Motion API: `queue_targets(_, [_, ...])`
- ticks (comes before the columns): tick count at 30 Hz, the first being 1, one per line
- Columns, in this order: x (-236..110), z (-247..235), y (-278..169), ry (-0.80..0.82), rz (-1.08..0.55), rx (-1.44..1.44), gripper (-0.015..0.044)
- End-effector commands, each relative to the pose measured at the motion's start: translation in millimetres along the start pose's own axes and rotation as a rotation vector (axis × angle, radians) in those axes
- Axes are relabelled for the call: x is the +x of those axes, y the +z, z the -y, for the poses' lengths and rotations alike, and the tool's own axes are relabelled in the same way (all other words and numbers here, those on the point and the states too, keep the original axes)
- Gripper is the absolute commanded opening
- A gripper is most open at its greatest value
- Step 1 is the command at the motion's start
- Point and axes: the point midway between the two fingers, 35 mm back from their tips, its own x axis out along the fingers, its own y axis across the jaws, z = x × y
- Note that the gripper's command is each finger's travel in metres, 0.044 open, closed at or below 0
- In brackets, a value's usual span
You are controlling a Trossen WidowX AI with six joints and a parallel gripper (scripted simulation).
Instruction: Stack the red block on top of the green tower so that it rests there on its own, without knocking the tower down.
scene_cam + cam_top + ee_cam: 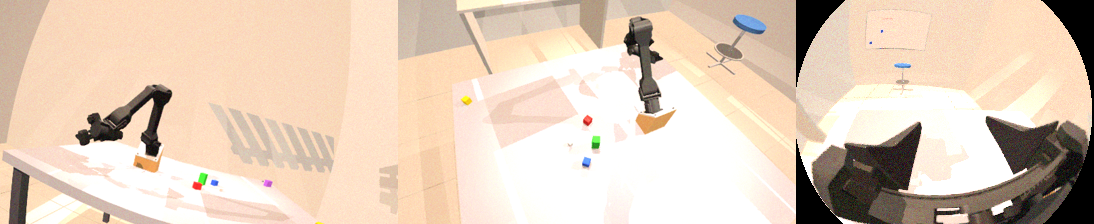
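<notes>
The red block [587,120] [197,185] lies on the white table [701,169] [50,158], a short way from the green tower [595,142] [202,178], which stands upright. My gripper [82,137] [954,121] is open and empty. It hangs above the table on the far side of the arm's base [654,121] [148,162], pointing away from the blocks. In the top view the gripper is mostly hidden behind the arm. The wrist view shows only the two spread fingers, bare table and the room beyond; no block is in it.
A blue block [586,162] [214,182] lies beside the green tower. A yellow block [466,100] sits near a table corner, and a purple block [268,183] lies apart. A tiny white object [570,144] lies by the tower. A blue stool [749,24] [903,66] stands off the table.
</notes>
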Motion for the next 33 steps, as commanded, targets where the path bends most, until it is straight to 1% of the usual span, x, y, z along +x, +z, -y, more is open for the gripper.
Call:
queue_targets(1, [-22, -15, -16, 0.089, -0.063, -0.063, 0.044])
queue_targets(9, [-73, -39, -55, 0.275, -0.191, -0.204, 0.044])
queue_targets(17, [-130, -51, -89, 0.464, -0.307, -0.365, 0.044])
queue_targets(25, [-187, -51, -121, 0.654, -0.4, -0.577, 0.044])
queue_targets(33, [-245, -38, -148, 0.86, -0.464, -0.827, 0.044])
